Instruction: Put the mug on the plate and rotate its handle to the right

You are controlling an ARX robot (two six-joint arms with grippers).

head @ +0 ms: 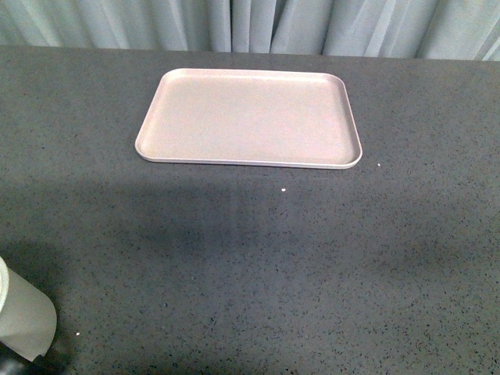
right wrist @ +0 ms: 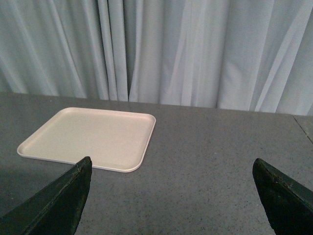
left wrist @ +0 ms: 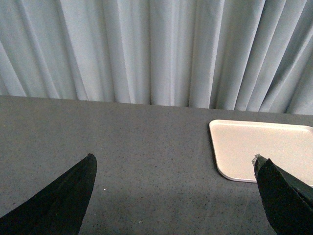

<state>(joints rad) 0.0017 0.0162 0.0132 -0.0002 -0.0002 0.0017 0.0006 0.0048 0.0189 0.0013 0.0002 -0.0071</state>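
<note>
The plate (head: pixel 250 117) is a pale beige rectangular tray lying flat on the dark table, toward the far side; nothing is on it. A white cylindrical body, which looks like the mug (head: pixel 25 316), shows cut off at the near left corner of the front view; its face print and handle are not visible. Neither arm shows in the front view. My left gripper (left wrist: pixel 174 169) is open and empty above bare table, with the plate (left wrist: pixel 264 147) just beyond one fingertip. My right gripper (right wrist: pixel 172 166) is open and empty, with the plate (right wrist: pixel 88 134) ahead to one side.
The dark speckled table (head: pixel 273 258) stretches between the mug and the plate. A pale grey curtain (head: pixel 250 23) hangs along the table's far edge. A few tiny white specks lie on the table near the plate.
</note>
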